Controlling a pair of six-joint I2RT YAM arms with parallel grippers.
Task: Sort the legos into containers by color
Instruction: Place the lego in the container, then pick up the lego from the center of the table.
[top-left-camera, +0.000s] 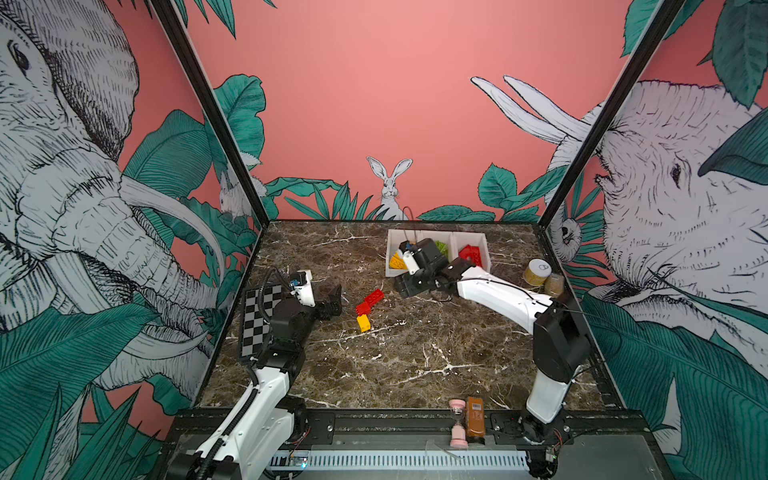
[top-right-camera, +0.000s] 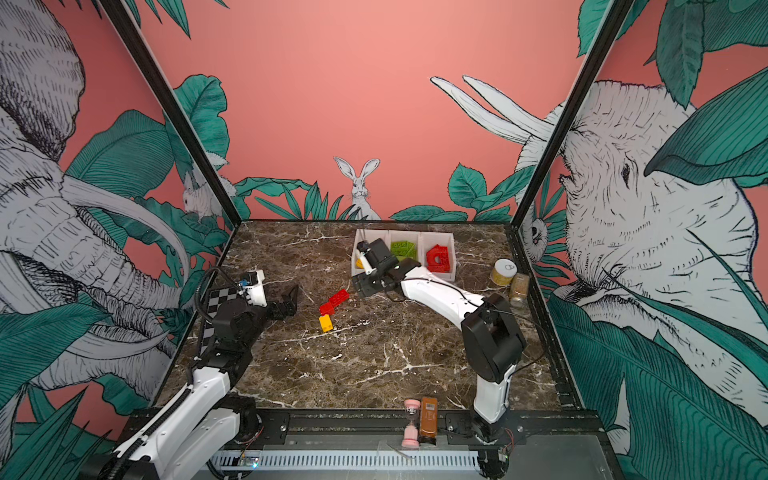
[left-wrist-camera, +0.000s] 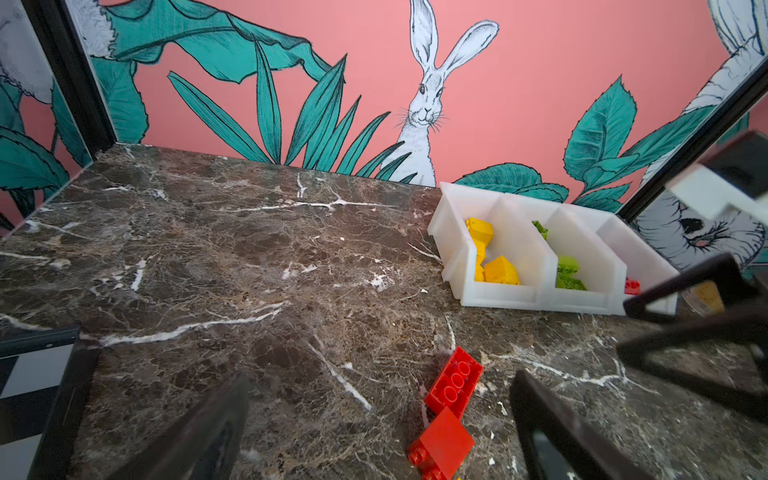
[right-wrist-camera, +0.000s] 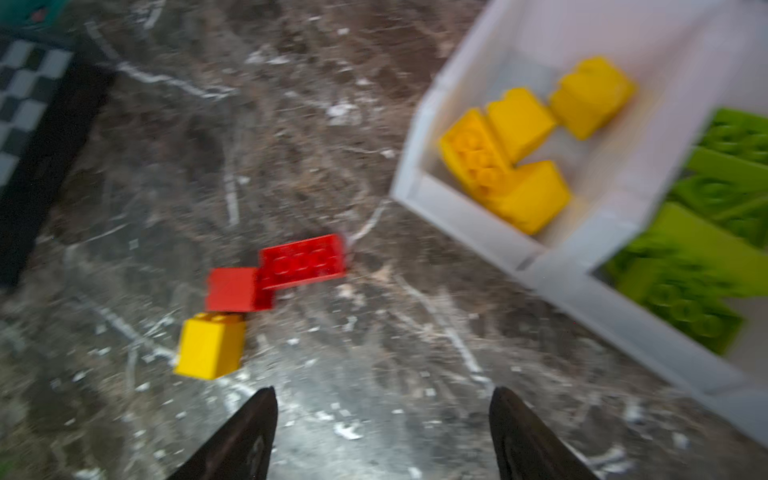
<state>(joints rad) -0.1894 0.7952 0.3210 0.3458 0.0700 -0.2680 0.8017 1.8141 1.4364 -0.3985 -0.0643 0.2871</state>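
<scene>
Legos lie in two groups on the marble table (top-left-camera: 415, 353): three loose near the middle and the rest inside the containers (left-wrist-camera: 503, 297) toward the back right. At far left a checkerboard panel (top-left-camera: 259, 320) leans by the wall. Just right of it sits the left gripper (top-left-camera: 332, 303), well above the table, its jaws spread wide and holding nothing; it points toward the loose pieces. Next come those pieces in a short diagonal line: a yellow brick (top-left-camera: 363, 323) nearest the front, tipped on its side, a square red brick (top-left-camera: 364, 308) also on its side and touching it, and a long red brick (top-left-camera: 374, 296), hollow underside up, meeting the square one at a corner. Right of them the right gripper (right-wrist-camera: 382, 432) hangs above bare table in front of the containers, jaws apart and empty; its wrist view is blurred. The three joined white bins follow: yellow legos (right-wrist-camera: 519, 166) in the left bin, green legos (top-right-camera: 403, 249) in the middle, red legos (top-right-camera: 438, 257) in the right. Farther right stand a yellow-labelled round jar (top-left-camera: 537, 272) and a smaller jar (top-left-camera: 554, 284) just beside it
</scene>
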